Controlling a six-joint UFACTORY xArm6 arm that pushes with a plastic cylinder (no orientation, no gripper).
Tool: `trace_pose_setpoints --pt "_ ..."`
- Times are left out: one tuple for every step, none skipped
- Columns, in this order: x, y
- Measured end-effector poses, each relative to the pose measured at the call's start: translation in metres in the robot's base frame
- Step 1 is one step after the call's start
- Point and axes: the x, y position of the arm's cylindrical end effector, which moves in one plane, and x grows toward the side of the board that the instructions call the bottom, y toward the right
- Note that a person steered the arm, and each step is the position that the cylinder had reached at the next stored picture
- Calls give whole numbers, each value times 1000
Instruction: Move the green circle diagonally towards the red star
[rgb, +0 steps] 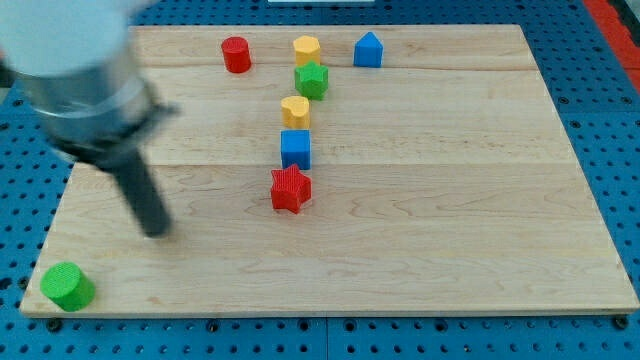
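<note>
Green circle sits at the table's bottom-left corner, well apart from the red star up and to the view's right; my tip hovers above and right of the circle, not touching. Best approach, prob.: bring the tip round to the circle's lower-left side, then push along the line to the star w/o clipping the edge. The end effector is a bare rod, so nothing is grasped; motion blur smears the arm, so exact tip contact w/ the table is hard to make out.
</note>
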Motion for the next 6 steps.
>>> trace_pose_setpoints --pt "18 -78" --pt "91 -71" --pt "99 -66" --pt "100 -58" --pt "93 -7" --pt "84 85"
